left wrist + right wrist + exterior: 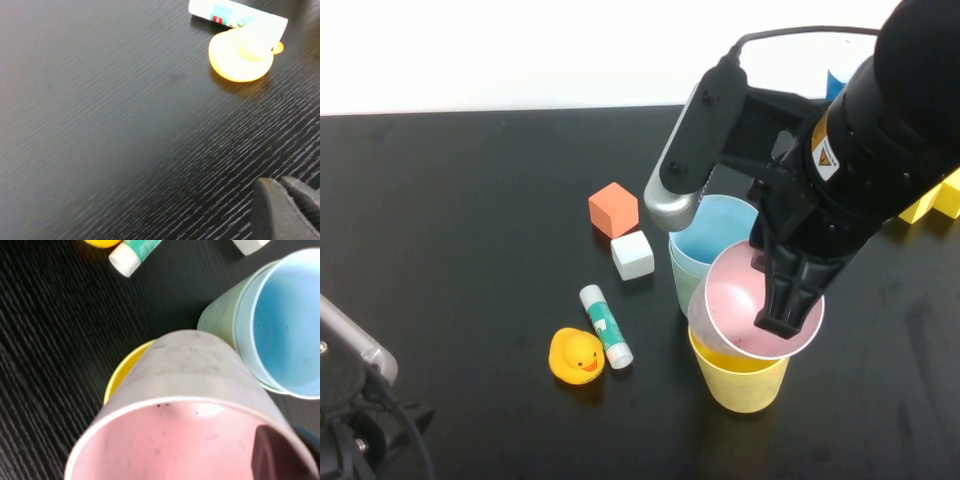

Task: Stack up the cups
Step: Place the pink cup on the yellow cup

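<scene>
My right gripper (788,300) is shut on the rim of a pink cup (742,305), one finger inside it. It holds the cup tilted just above a yellow cup (740,382) that stands upright on the black table. In the right wrist view the pink cup (185,390) covers most of the yellow cup (120,377). A blue cup (715,235) nested in a pale green cup (682,280) stands right behind them; both also show in the right wrist view, blue (285,325) and green (220,320). My left gripper (287,207) is shut and empty, well above bare table at the near left.
An orange cube (613,209), a white cube (632,254), a glue stick (606,325) and a yellow rubber duck (576,356) lie left of the cups. Yellow blocks (935,200) sit at the right edge. The duck (241,52) and glue stick (235,16) show in the left wrist view.
</scene>
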Tool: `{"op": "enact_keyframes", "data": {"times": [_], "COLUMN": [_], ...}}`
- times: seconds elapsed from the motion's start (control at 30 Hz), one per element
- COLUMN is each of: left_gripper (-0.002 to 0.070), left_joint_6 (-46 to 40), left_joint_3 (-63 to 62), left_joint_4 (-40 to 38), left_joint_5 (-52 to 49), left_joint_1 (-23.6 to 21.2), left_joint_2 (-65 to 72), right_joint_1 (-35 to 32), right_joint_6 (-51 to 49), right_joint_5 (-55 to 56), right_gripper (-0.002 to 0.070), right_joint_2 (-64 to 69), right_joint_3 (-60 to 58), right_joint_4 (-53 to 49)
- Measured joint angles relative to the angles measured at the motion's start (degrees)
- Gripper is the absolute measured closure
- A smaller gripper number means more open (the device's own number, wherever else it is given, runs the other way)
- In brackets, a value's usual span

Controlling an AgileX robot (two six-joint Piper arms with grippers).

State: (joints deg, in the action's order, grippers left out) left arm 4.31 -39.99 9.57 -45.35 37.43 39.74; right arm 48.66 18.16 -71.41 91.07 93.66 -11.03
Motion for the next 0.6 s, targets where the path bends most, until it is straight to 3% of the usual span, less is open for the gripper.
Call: {"op": "enact_keyframes", "data": {"times": [0.6], "left_gripper": [0.0676], "left_joint_6": [1.3], "left_joint_3": [0.0], "left_joint_4": [0.4], "left_joint_5": [0.0], "left_joint_1": [0.0], "left_joint_2": [0.0], "right_joint_1": [0.0], "right_joint_6": [0.0], "right_joint_5": [0.0], "right_gripper": [0.066], "right_joint_2": [0.0], "right_joint_3": [0.0], "right_joint_4": [0.3]}}
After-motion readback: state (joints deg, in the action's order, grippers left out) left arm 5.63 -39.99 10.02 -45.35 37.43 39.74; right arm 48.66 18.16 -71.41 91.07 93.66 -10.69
